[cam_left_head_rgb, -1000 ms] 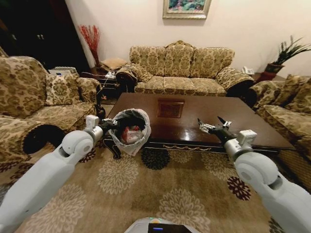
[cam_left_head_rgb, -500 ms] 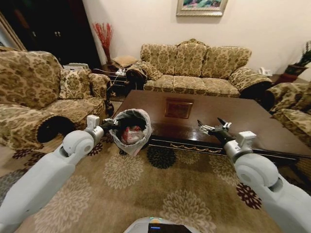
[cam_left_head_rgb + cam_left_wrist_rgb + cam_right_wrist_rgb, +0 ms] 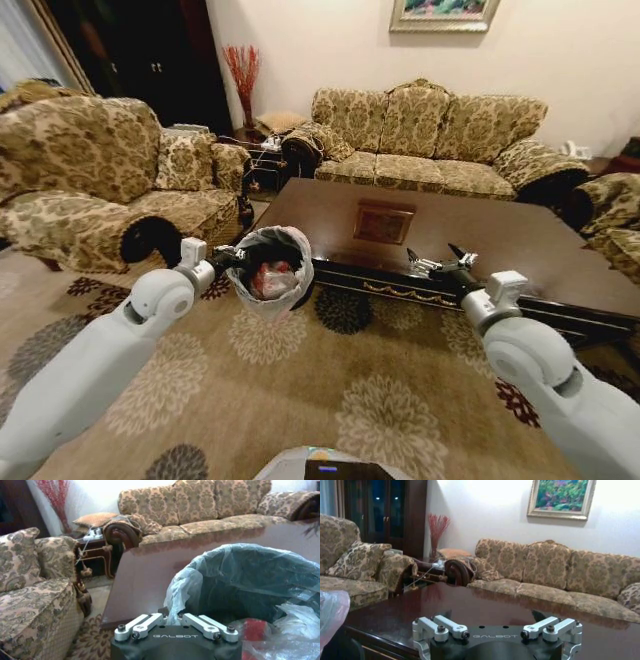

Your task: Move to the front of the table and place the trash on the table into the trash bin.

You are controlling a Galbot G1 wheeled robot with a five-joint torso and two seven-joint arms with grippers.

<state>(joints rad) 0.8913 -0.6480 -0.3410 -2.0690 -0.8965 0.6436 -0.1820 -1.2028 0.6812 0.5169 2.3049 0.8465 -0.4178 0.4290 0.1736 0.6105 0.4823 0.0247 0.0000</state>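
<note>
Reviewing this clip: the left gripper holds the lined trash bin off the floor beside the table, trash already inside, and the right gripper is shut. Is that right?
Not quite: the right gripper is open, its fingers spread over the table, as the head view shows. The rest stands: the left gripper holds the trash bin with trash inside.

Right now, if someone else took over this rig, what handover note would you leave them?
Left gripper: shut on the rim of the bin, holding it in the air off the table's near-left corner.
Right gripper: jaws open, empty, over the table's near edge.
Trash: white and red pieces lie inside the lined bin.
Done: the table top in sight carries no trash.
Left: check the part of the table out of sight; the bin is not yet set down.
</note>
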